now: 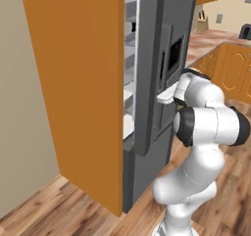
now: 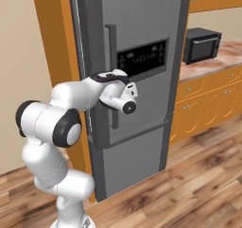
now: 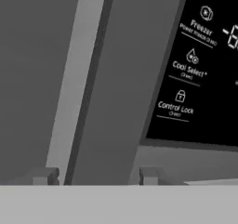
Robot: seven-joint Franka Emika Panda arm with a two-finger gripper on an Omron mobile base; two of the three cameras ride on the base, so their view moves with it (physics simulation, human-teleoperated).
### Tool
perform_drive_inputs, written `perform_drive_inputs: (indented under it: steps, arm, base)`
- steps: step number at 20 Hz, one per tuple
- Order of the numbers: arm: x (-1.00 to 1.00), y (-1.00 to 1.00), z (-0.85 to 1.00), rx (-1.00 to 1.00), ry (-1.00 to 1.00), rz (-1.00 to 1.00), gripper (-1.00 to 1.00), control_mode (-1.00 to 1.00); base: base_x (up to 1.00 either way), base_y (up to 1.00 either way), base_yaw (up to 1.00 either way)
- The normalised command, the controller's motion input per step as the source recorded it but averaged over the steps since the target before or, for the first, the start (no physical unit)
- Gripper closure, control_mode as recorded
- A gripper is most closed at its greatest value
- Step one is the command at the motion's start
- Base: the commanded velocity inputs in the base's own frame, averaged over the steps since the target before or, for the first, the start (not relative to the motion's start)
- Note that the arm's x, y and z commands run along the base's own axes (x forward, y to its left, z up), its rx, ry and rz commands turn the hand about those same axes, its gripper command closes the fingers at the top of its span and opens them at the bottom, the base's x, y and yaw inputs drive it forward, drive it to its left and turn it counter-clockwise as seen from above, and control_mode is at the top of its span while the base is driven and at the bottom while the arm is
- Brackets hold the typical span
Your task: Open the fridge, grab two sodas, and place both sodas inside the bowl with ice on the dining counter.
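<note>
The tall grey fridge [image 2: 142, 23] stands in an orange casing [image 1: 73, 83]. Its door [image 1: 147, 83] is swung partly open, and pale inner shelves [image 1: 129, 59] show in the gap. My gripper [image 2: 113, 91] is at the long vertical handle [image 2: 112, 42], beside the black display panel [image 2: 142, 59]. In the hand view the gripper [image 3: 97, 175] has its fingertips [image 3: 46, 175] spread to either side of the pale handle [image 3: 74, 79], with a gap on the right side. The gripper's white hand [image 1: 165, 96] reaches to the door front. The sodas, the bowl with ice and the dining counter are out of view.
Right of the fridge runs a counter [image 2: 208, 64] with orange cabinet doors and a black microwave [image 2: 201, 45]. A knife block [image 1: 201, 22] and a dark toaster [image 1: 245, 32] stand on the far counters. A beige wall [image 1: 19, 107] lies left. The floor is wood.
</note>
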Motion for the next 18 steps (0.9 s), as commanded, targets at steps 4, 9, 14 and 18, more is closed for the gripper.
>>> perform_drive_inputs:
  steps: [4, 9, 14, 18]
  arm:
    - [-0.19, -0.99, 0.01, 0.00, 0.03, -0.08, 1.00, -1.00]
    - [-0.23, -0.96, 0.00, 0.00, 0.00, -0.06, 1.00, -1.00]
    - [-0.24, -0.99, 0.00, 0.00, 0.00, -0.04, 1.00, -1.00]
    - [-0.25, -0.83, 0.00, 0.00, 0.00, -0.02, -1.00, -1.00]
  base:
    - [0.00, 0.00, 0.00]
    - [0.00, 0.00, 0.00]
    - [0.00, 0.00, 0.00]
    - [0.00, 0.00, 0.00]
